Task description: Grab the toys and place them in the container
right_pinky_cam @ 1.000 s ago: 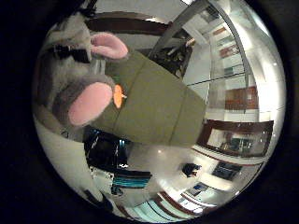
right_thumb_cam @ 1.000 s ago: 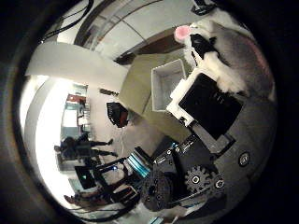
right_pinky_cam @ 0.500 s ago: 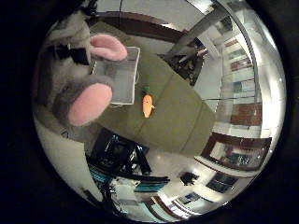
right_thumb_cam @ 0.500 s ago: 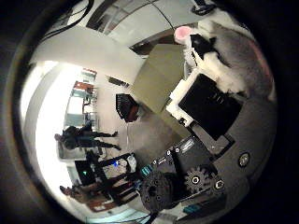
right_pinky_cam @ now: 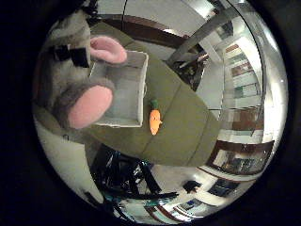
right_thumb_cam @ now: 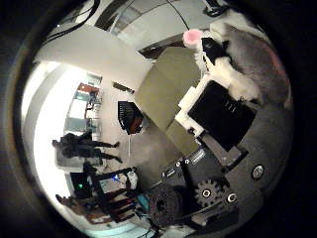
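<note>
My hand (right_thumb_cam: 224,99) is shut on a grey plush mouse with pink ears (right_pinky_cam: 73,71), which fills much of the right little finger side palm view and lies close to the palm. In the right thumb side palm view the mouse (right_thumb_cam: 254,55) lies against the white and black fingers (right_thumb_cam: 215,65) curled round it. A white rectangular container (right_pinky_cam: 133,117) stands on the olive green table (right_pinky_cam: 188,127), partly hidden by the mouse's ears. An orange carrot toy (right_pinky_cam: 155,119) lies on the table beside the container.
The table's edge (right_thumb_cam: 163,94) drops off to a shiny floor. A black chair (right_thumb_cam: 127,116) stands beside the table. Black frames and equipment (right_pinky_cam: 122,174) stand on the floor below the table's near edge.
The camera has moved across the table: the container now looks larger and nearer the mouse, and the carrot lies beside it. The mouse stays held in my hand.
</note>
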Controlling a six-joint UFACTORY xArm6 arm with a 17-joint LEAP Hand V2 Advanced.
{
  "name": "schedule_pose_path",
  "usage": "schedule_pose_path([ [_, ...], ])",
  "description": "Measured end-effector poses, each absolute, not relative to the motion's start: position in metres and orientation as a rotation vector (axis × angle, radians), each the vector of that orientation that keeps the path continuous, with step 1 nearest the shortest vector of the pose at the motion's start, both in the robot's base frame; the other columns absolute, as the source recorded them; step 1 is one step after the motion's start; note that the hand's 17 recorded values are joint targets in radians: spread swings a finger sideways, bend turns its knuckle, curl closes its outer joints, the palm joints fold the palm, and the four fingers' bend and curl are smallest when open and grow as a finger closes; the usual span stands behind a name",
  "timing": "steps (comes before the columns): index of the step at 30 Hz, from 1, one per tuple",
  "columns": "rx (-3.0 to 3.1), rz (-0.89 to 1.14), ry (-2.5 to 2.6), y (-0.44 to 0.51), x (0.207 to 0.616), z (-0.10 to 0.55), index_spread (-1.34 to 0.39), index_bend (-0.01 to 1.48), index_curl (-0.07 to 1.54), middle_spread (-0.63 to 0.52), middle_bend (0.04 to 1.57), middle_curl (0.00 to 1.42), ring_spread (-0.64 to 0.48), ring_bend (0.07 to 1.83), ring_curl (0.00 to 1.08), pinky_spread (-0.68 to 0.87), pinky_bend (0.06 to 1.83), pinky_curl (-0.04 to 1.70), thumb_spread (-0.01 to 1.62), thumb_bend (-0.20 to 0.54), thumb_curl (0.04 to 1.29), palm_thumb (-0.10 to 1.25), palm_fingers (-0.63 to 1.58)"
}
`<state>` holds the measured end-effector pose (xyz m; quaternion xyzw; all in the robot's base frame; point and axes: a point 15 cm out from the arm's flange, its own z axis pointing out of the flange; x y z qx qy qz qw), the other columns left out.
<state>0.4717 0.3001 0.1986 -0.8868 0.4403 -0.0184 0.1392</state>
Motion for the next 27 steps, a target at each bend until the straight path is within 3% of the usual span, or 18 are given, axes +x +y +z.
schedule_pose_path([
  [4, -2.584, -0.049, 1.256, 0.295, 0.473, 0.195, -0.32, 0.69, 0.73, -0.14, 1.16, 0.62, -0.18, 1.34, 0.56, -0.29, 1.29, 0.70, 0.81, -0.039, 0.74, 0.80, 0.96],
  [10, -2.628, -0.051, 1.184, 0.292, 0.472, 0.191, -0.37, 0.42, 0.68, -0.14, 0.97, 0.58, -0.16, 1.28, 0.53, -0.32, 1.15, 0.63, 0.96, -0.022, 0.63, 0.77, 0.63],
  [15, -2.662, -0.047, 1.130, 0.292, 0.469, 0.189, -0.42, 0.39, 0.64, -0.14, 0.85, 0.54, -0.16, 1.21, 0.49, -0.20, 1.08, 0.62, 1.04, -0.026, 0.54, 0.74, 0.48],
  [27, -2.714, 0.007, 1.106, 0.286, 0.455, 0.191, -0.43, 0.34, 0.54, -0.12, 0.74, 0.50, -0.15, 1.13, 0.44, 0.06, 1.01, 0.57, 1.08, -0.027, 0.45, 0.69, 0.37],
])
